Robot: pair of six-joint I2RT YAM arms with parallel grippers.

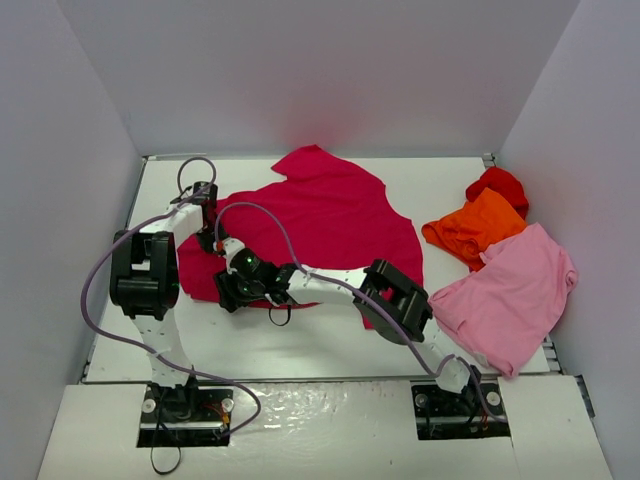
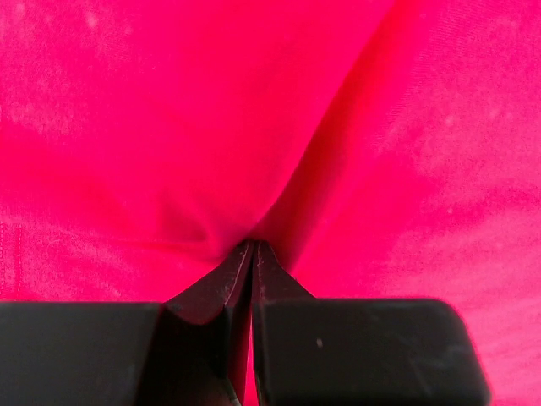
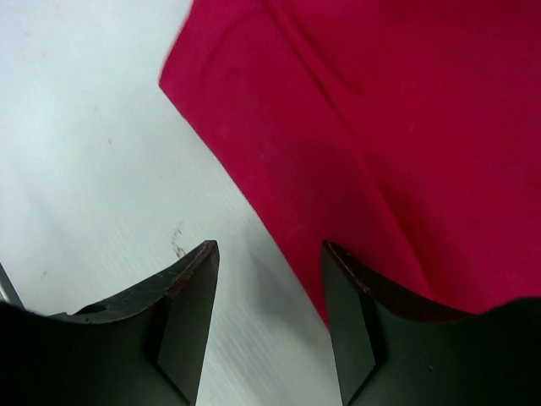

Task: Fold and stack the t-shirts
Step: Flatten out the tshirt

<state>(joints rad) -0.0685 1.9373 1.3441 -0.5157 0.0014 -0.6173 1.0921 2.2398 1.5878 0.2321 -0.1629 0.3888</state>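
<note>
We've got the crimson-magenta t-shirt [image 1: 330, 215] spread out on the table [image 1: 300, 345]. Our left gripper [image 2: 254, 245] is pressed together, pinching a fold at its left edge. Our right gripper [image 3: 269, 249] hangs at the shirt's near-left edge, jaws spread over bare table, one finger over the hem. The light pink shirt [image 1: 510, 295], orange shirt [image 1: 475, 228] and red shirt [image 1: 500, 185] lie off to its right.

White-and-black arms [image 1: 170, 335], lilac cables [image 1: 84, 292]
</note>
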